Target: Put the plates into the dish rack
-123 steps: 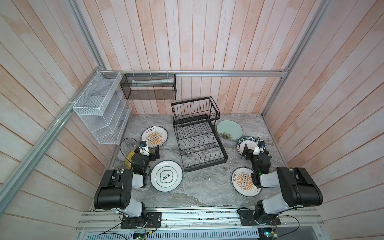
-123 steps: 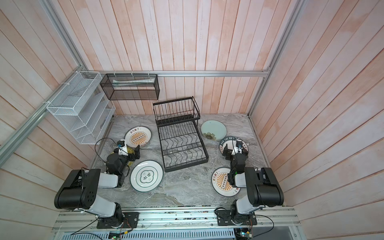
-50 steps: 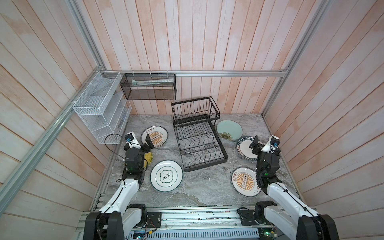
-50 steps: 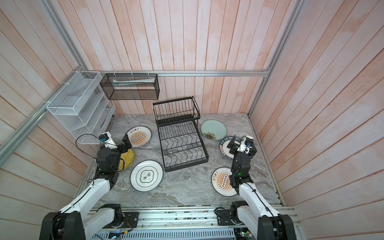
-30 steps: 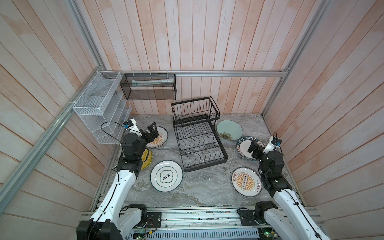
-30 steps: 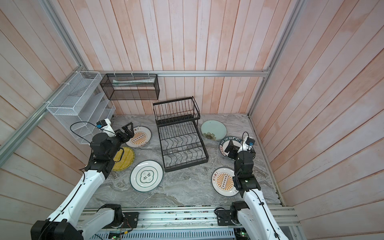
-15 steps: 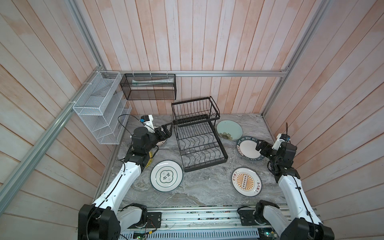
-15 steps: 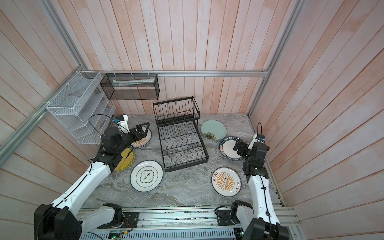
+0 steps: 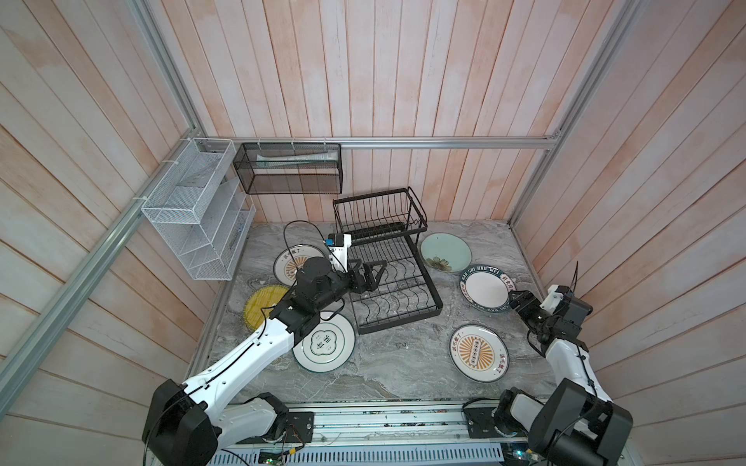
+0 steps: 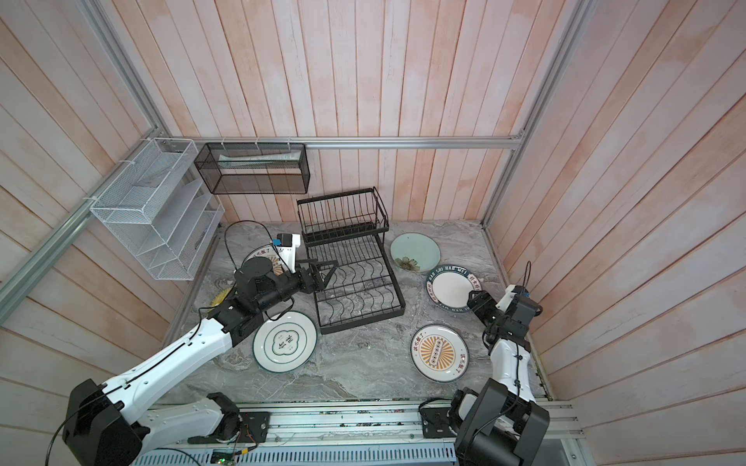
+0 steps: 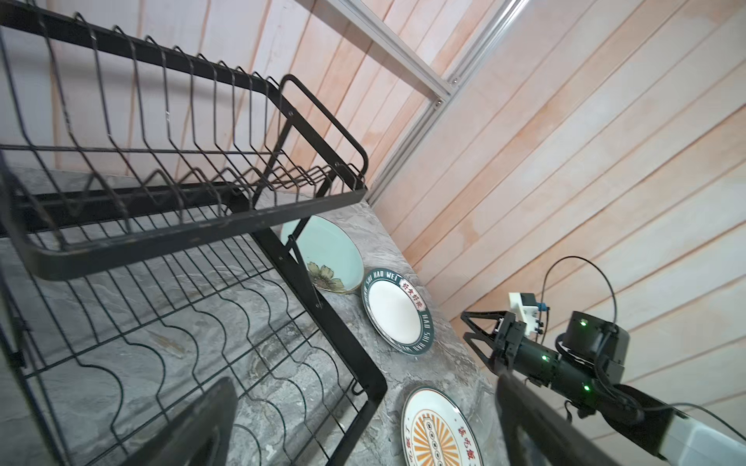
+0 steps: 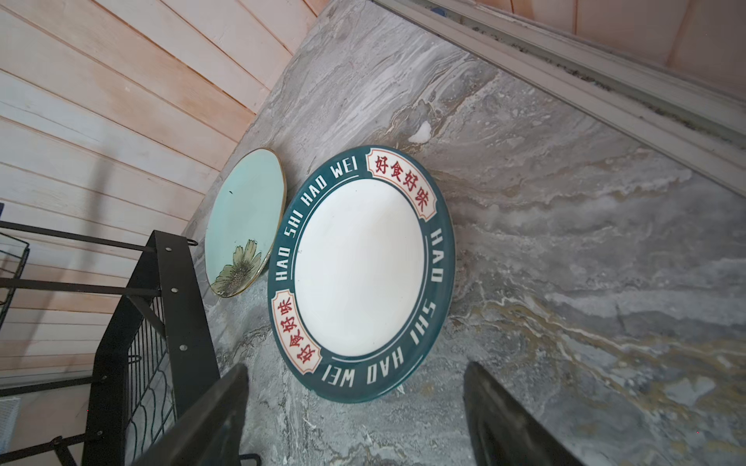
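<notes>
The black dish rack (image 9: 397, 300) (image 10: 357, 290) stands mid-table with both tiers bare. Around it lie several plates: a sunburst one (image 9: 288, 264), a yellow one (image 9: 262, 306), a green-ringed one (image 9: 327, 343), a mint floral one (image 9: 446, 250), a dark-lettered one (image 9: 484, 288) (image 12: 359, 270) and another sunburst one (image 9: 478, 351). My left gripper (image 9: 373, 272) (image 10: 325, 272) (image 11: 363, 427) hangs open and holds nothing over the rack's lower tray. At the right rim of the lettered plate, my right gripper (image 9: 514, 298) (image 10: 474, 300) (image 12: 355, 419) is open, with that rim showing between its fingers.
A white mesh shelf (image 9: 198, 214) hangs on the left wall, and a black mesh basket (image 9: 288, 169) hangs on the back wall. The rack's upper basket (image 11: 181, 201) rises close beside my left gripper. The right wall stands just behind my right arm.
My left arm has reached rightwards from above the left sunburst plate to over the rack's lower tray. My right wrist has swung out towards the right wall, its gripper now at the lettered plate's rim.
</notes>
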{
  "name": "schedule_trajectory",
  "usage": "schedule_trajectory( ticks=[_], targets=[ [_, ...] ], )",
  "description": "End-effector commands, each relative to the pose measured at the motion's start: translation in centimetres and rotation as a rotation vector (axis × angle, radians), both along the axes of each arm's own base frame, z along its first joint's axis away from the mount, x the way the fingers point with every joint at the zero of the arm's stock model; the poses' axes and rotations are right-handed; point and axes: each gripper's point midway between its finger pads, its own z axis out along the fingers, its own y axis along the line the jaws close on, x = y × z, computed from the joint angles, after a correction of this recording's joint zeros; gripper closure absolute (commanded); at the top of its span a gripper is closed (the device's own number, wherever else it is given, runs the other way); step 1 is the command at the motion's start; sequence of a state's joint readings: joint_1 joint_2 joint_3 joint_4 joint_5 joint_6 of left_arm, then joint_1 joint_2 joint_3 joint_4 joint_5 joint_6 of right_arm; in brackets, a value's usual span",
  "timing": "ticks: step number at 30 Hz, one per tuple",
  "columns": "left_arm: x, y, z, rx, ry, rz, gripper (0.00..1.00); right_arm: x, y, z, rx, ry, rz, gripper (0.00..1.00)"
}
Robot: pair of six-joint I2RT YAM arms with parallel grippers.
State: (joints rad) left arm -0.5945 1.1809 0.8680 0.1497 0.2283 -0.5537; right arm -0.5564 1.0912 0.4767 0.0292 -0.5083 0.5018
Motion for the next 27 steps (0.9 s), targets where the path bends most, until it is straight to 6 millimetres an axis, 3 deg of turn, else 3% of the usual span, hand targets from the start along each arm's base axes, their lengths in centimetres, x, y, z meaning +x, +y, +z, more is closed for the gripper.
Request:
schedule_trajectory(
  ticks=[1,12,20,27],
  targets=[
    [-1.3,-1.1,0.5,-0.087,-0.018,-0.092,0.0,0.0,0.0,-0.1,0.034,-0.024,0.003,0.18],
    [0.0,-1.9,-1.1,-0.057,0.07,-0.04,0.0,-0.3,-0.5,-2.9,0.086,0.018,0.001,0.23],
    [0.1,-4.9,-2.3,0.092,0.052,-0.014,0.0,0.6,-0.3,-4.9,0.158,0.035,0.051,0.28],
    [-1.7,-6.6,-0.9,0.059,-0.037,-0.07,0.0,1.0,-0.5,-6.3,0.178,0.053,0.048,0.32]
  ],
)
